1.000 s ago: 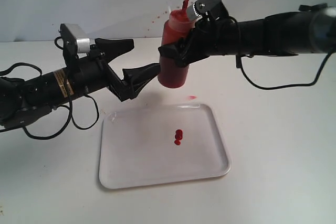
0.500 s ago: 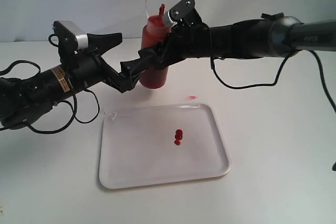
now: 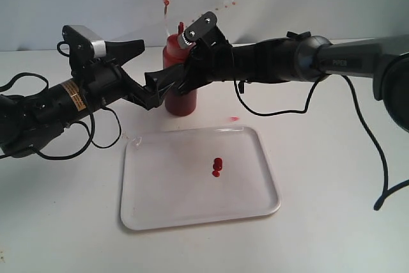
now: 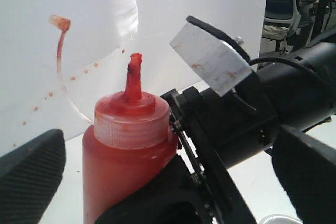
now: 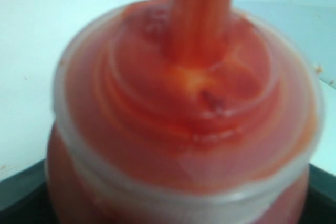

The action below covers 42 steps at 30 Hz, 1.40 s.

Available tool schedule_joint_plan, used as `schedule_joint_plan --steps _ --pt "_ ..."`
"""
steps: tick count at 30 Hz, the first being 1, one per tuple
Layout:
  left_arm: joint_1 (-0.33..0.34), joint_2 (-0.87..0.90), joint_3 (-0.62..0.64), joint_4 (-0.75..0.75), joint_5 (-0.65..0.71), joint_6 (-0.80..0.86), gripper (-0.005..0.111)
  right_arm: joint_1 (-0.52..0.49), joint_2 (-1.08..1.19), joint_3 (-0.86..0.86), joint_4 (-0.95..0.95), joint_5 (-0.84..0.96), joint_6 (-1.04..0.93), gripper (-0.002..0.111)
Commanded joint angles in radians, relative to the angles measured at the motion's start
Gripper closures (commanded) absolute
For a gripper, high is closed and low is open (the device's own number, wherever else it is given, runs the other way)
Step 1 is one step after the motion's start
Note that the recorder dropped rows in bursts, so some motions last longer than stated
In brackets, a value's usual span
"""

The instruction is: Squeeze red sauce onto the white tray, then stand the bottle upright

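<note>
- The white tray (image 3: 153,209) lies centred toward the table's near edge.
- The left gripper (image 3: 146,68) gapes wide, empty, beside the bottle (image 3: 182,100).
- The right gripper (image 3: 167,80) clamps the bottle, upright near the far edge.
- The red sauce (image 3: 217,166) sits as small blobs mid-tray.

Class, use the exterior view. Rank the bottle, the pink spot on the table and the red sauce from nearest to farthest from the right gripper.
1. The bottle, clamped in the right gripper, behind the white tray.
2. The pink spot, on the table just past the tray's far edge.
3. The red sauce, near the tray's middle.
</note>
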Motion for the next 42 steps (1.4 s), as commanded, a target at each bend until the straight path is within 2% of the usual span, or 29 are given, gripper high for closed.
schedule_joint_plan --steps 1,4,7,9,12,14,15,27,32,38,40,42 --pt "-0.003 -0.005 -0.003 -0.017 0.001 0.003 0.002 -0.002 -0.003 -0.018 0.027 -0.003 -0.001 0.108" --pt "-0.003 -0.005 -0.003 -0.017 0.001 0.003 0.002 -0.002 -0.002 -0.018 0.027 0.009 0.009 0.108" --pt "-0.003 -0.005 -0.003 -0.017 0.001 0.003 0.002 -0.002 -0.002 -0.018 0.027 0.028 0.011 0.094" --pt "-0.003 -0.005 -0.003 -0.017 0.001 0.003 0.002 -0.002 -0.002 -0.018 0.027 0.028 0.011 0.074" --pt "-0.003 -0.005 -0.003 -0.017 0.001 0.003 0.002 -0.002 -0.002 -0.018 0.027 0.028 0.027 0.027" --pt "-0.003 -0.005 -0.003 -0.017 0.001 0.003 0.002 -0.002 -0.002 -0.018 0.027 0.036 0.029 0.006" --pt "-0.003 -0.005 -0.003 -0.017 0.001 0.003 0.002 -0.002 -0.002 -0.018 0.027 0.06 0.029 0.003" --pt "-0.003 -0.005 -0.003 -0.052 -0.006 0.003 0.002 -0.002 -0.072 -0.018 0.027 0.086 0.073 0.003" --pt "-0.003 -0.007 -0.003 -0.069 -0.037 0.003 0.002 -0.002 -0.131 -0.018 0.027 0.169 0.118 0.003" --pt "-0.003 -0.011 -0.003 -0.031 -0.057 0.003 0.002 -0.004 -0.259 -0.018 0.027 0.123 0.081 0.003" --pt "-0.003 -0.011 -0.003 -0.016 -0.059 0.003 0.002 -0.006 -0.339 -0.018 0.027 0.084 0.081 0.009" --pt "-0.003 -0.011 -0.003 -0.014 -0.077 0.003 0.002 -0.006 -0.413 -0.018 0.027 -0.037 0.081 0.033"
